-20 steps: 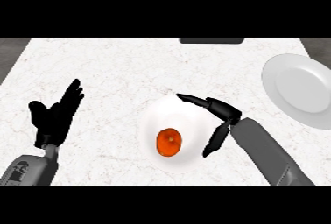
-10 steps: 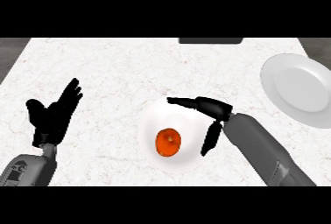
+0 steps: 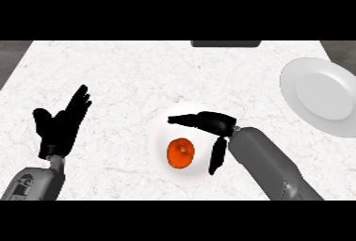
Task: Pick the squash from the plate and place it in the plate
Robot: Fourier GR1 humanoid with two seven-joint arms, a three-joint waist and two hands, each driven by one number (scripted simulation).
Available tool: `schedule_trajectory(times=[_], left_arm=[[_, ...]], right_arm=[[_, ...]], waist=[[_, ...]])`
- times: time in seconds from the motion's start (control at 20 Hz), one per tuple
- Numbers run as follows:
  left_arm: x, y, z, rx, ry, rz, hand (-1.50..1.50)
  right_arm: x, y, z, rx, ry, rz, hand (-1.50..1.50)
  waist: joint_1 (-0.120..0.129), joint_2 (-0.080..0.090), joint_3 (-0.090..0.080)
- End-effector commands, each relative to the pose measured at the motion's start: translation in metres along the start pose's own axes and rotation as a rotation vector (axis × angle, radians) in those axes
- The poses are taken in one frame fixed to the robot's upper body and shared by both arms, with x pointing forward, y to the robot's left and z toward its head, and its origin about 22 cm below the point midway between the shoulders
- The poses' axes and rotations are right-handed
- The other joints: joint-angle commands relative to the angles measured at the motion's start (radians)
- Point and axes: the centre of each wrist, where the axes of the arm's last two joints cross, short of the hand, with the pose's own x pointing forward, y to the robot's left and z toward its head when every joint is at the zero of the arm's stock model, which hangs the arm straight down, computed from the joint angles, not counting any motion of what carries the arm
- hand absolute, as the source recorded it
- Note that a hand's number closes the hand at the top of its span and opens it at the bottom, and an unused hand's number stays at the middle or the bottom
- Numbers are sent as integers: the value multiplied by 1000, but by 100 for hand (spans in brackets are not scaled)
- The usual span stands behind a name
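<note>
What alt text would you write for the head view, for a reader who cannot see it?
The robot's right hand hovers open over a white plate holding an orange squash, fingers spread around it without gripping. A second, bare white plate lies at the right on the marble counter; the left hand rests open at the left.

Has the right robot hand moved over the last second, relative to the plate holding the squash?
Yes. The right robot hand has shifted left over the near plate, closing toward the squash.

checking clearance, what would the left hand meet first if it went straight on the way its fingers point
Nothing, it seems: the left hand points up and slightly right over bare counter; depth is unclear from above.
</note>
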Motion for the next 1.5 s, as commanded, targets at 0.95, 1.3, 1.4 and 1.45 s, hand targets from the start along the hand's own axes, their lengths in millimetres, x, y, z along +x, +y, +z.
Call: schedule_trajectory(times=[0.95,1.3,1.4,1.45], left_arm=[[-9,-3,-2,2,-1,10,0],[-3,6,-3,16,-10,-19,0],[1,11,-11,24,5,5,0],[-10,20,0,12,-4,18,0]], right_arm=[[20,39,-47,175,-33,140,150],[16,48,-41,128,-60,98,150],[1,44,-32,106,-81,100,150],[6,22,-29,-11,73,89,150]], waist=[[7,2,0],[3,1,0],[1,2,0],[-2,0,0]])
